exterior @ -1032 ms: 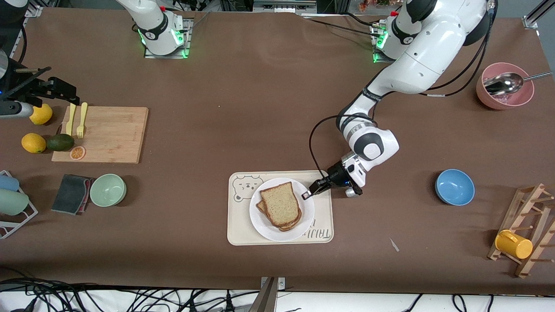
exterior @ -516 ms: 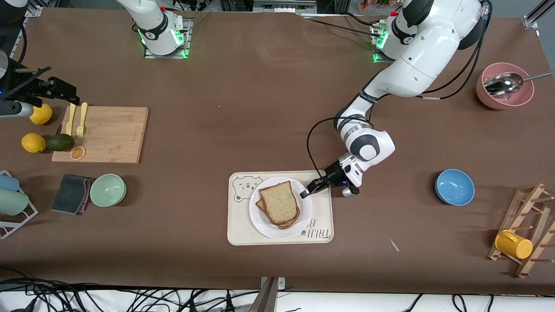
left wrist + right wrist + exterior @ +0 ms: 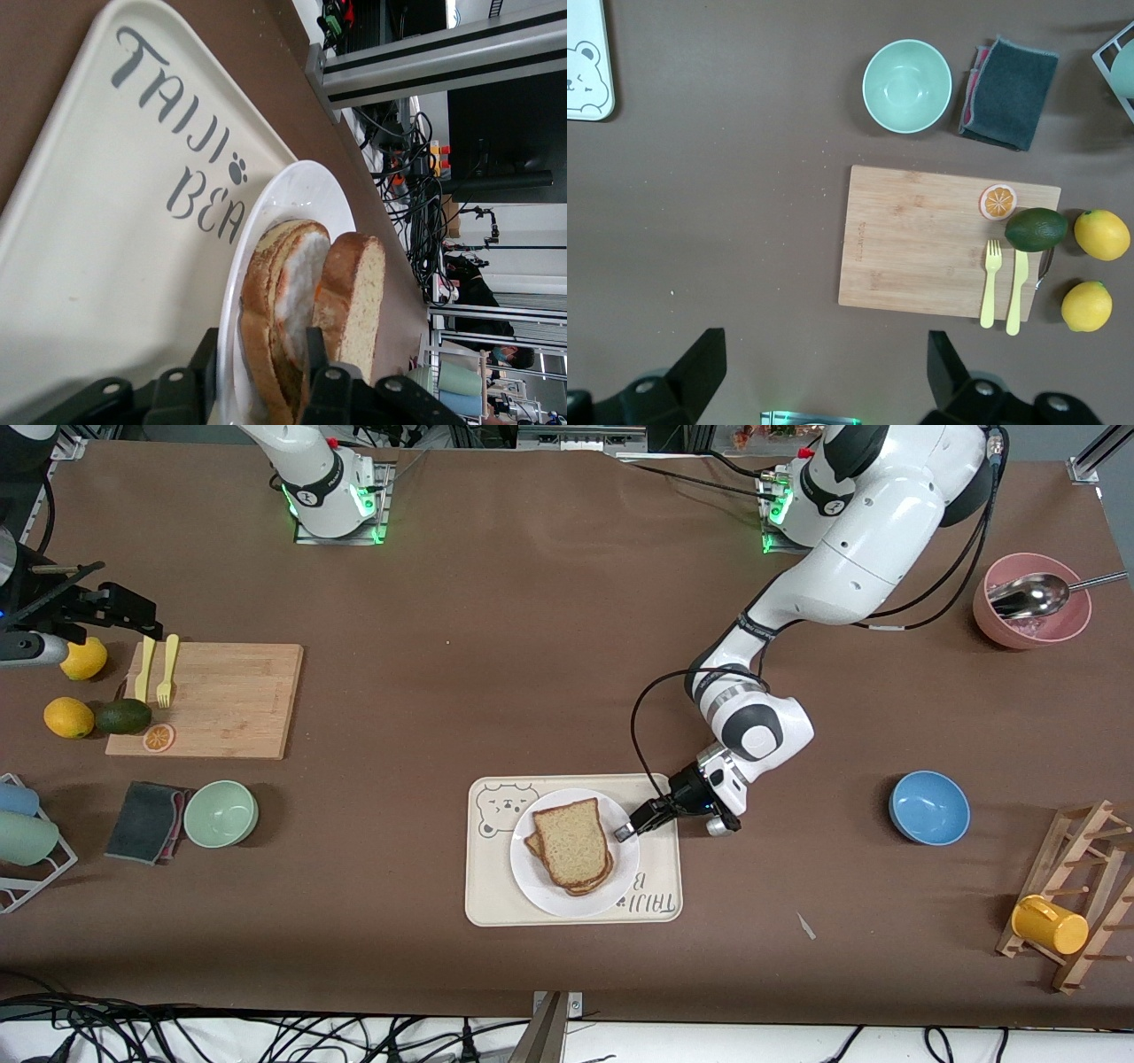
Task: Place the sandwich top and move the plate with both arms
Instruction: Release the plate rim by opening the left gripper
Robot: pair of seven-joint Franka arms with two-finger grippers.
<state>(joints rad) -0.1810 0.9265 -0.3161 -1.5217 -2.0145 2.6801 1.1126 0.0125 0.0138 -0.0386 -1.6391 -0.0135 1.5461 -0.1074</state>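
Note:
The sandwich top (image 3: 571,841) lies on an egg-topped slice on the white plate (image 3: 536,890), which sits on the bear-printed tray (image 3: 487,886). My left gripper (image 3: 625,833) is low at the plate's rim on the side toward the left arm's end. In the left wrist view the open gripper (image 3: 259,354) straddles the plate rim (image 3: 292,190), one finger under it and one above, with the lower slice (image 3: 266,292) and the sandwich top (image 3: 359,292) just ahead. My right gripper (image 3: 824,363) is open and empty, high over the table near the cutting board; it shows at the left edge of the front view.
A blue bowl (image 3: 928,806) stands toward the left arm's end, with a wooden rack and yellow cup (image 3: 1050,924) and a pink bowl with spoon (image 3: 1030,600). A green bowl (image 3: 221,812), grey cloth (image 3: 146,821) and cutting board (image 3: 221,700) lie toward the right arm's end.
My left gripper has shifted slightly along the plate's rim, nearer the front camera. The plate and sandwich have barely moved. The right arm has not moved.

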